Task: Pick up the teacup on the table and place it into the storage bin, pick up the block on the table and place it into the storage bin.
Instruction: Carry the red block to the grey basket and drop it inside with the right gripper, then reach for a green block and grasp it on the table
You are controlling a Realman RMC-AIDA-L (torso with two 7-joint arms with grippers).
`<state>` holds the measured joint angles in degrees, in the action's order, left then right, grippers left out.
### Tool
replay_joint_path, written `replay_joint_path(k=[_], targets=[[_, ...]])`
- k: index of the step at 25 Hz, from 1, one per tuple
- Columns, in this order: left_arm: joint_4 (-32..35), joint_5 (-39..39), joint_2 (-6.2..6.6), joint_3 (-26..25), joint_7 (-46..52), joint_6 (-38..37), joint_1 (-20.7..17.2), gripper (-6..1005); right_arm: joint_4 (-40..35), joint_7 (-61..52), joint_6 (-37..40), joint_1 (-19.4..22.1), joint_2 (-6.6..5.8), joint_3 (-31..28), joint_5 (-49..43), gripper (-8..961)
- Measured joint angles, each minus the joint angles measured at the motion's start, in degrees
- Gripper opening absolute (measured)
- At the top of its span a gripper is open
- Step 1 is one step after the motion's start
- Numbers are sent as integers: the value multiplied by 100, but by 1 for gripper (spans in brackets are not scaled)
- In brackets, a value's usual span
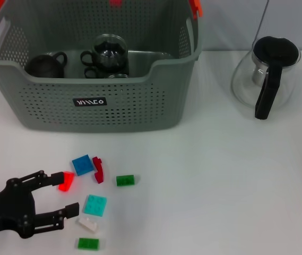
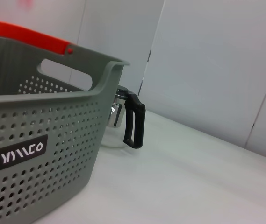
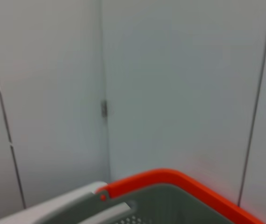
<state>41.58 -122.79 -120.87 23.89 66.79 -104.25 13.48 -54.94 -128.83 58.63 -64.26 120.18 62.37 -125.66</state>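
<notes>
While the white counter (image 1: 219, 186) carries everything, the storage bin (image 1: 140, 106) is the biggest thing on it, sitting at the far edge toward the left corner, grey-green, perforated, with orange clips on its handles. Its front wall bears a small black label (image 1: 90, 102) with stylised white lettering that I cannot read with certainty. Dark teacups (image 1: 108, 52) already rest inside the bin, so the cup part looks done. A glass pot (image 1: 266, 74) with a black handle stands near the far right corner, well apart from the bin. Toward the near left corner lies a scatter of small blocks: a cyan plate (image 1: 95, 205), a blue one (image 1: 82, 164), a dark red piece (image 1: 97, 170), two green bricks and a white one. The left hand (image 1: 67, 196) is low at that corner, fingers spread, one tip hovering well above the bright red block (image 1: 66, 180). That block is likely light, stiff and smooth plastic, not fragile; a pinch across its two flat sides should hold, though it may skid. The right hand is out of sight.
</notes>
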Motion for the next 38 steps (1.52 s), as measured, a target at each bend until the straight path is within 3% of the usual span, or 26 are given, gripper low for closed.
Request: replay_joint_path(k=[4,9,10,12,16,23,31,32,33,38], targets=[[12,0,6,-4,0,-20,3,843,158,12,-232,-28,8,212,-64,216],[26,1,12,-8,-1,-38,5,843,-155,203,91,185,-9,272,137,445],[25,1,12,-7,-1,-38,6,843,-303,359,310,299,-12,271,286,526],[23,1,11,-7,-1,-39,5,843,-552,688,853,531,-20,253,594,689],[14,0,10,-7,-26,-39,6,843,-1155,1414,2477,1254,-46,274,1049,881],[7,-13,11,-1,-100,-30,17,843,-1271,1645,3385,1815,-11,927,468,924],[-11,-17,4,1,-104,-5,82,843,-62,1606,1981,1728,55,2543,258,927],[-16,-17,0,2,-104,5,105,843,253,1604,1424,1621,76,3006,357,927],[-16,-17,0,2,-104,5,105,843,253,1604,1424,1621,76,3006,357,922],[-25,-25,-18,2,-106,38,122,843,1005,1603,205,1276,93,4111,1044,895]])
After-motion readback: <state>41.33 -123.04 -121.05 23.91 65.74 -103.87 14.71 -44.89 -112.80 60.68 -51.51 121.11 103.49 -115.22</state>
